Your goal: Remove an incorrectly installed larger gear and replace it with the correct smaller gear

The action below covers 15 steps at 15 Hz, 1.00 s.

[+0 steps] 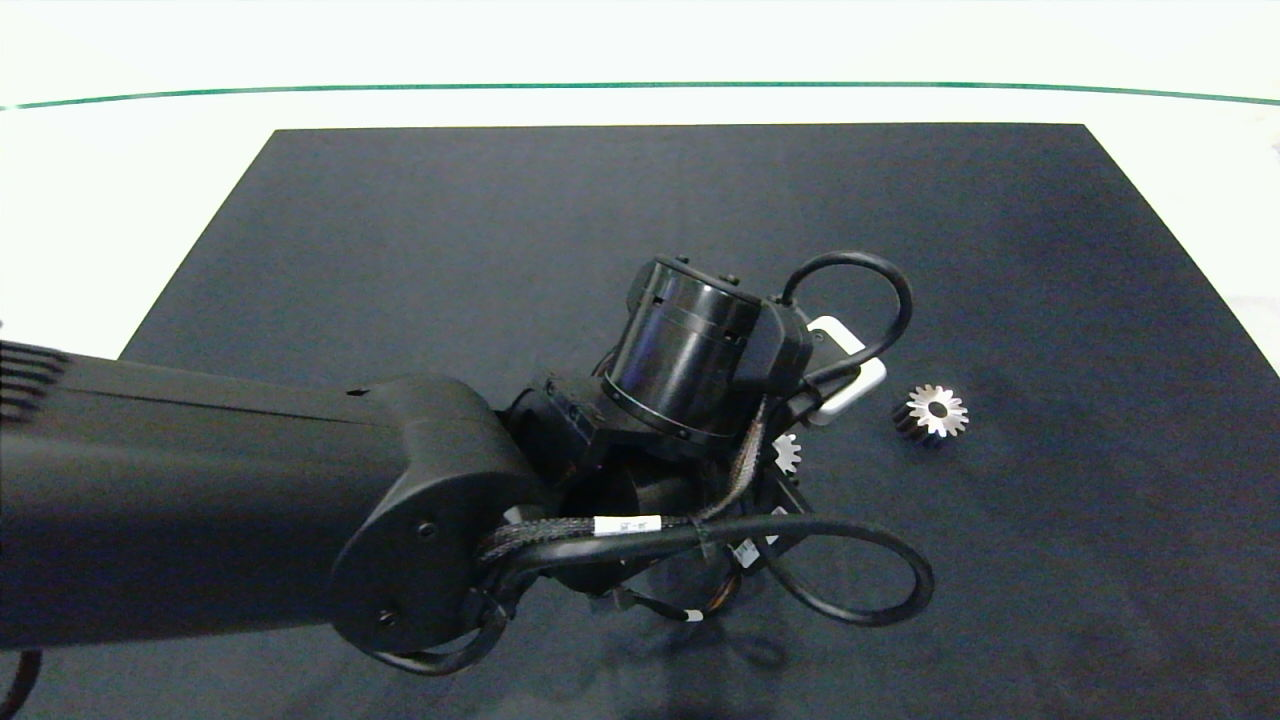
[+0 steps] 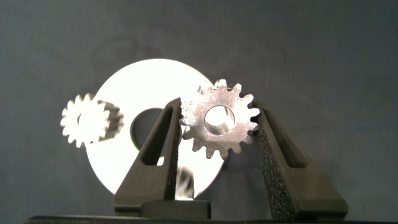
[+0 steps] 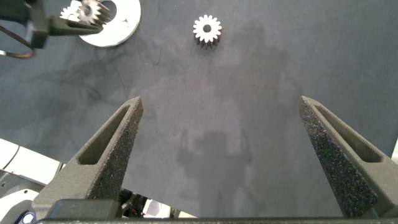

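Arm bulk hides left end effector (image 2: 217,124) clamping smaller gear (image 2: 219,122).

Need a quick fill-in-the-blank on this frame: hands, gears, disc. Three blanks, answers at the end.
The left hand is shut on the ____ gear.
It holds that gear above a white ____, where another gear already sits.
The larger gear lies alone on the dark ____; the right hand hangs open.

Missing words: smaller; disc; mat
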Available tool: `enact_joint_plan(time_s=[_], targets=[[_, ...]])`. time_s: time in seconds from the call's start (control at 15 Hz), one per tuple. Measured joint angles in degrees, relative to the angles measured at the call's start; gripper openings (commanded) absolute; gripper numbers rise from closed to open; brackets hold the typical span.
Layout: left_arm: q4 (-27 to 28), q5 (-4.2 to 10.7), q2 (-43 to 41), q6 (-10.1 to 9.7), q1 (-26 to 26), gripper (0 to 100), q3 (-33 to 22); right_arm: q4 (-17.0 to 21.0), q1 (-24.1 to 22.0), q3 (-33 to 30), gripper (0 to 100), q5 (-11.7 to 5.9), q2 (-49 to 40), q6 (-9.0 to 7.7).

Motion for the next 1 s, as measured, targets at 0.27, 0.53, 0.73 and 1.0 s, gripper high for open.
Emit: enact_joint_plan(time_s=[0.27,0.53,0.73,1.0], targets=[[2.68,0.00,2.84,0.39,-0.22,22,-4.41,0.00,0.02,0.82,100,0.02,-0.22,0.00],[4.01,0.00,5.21,0.80,-0.05,22,-8.00,0.00,0.38,1.07,100,0.11,-0.26,0.11],[4.10,0.00,6.73,1.50,0.26,22,-9.18,0.00,0.55,1.18,100,0.11,-0.28,0.10],[4.05,0.00,8.66,1.91,0.83,22,-10.90,-0.02,0.66,1.76,100,0.18,-0.48,0.16]])
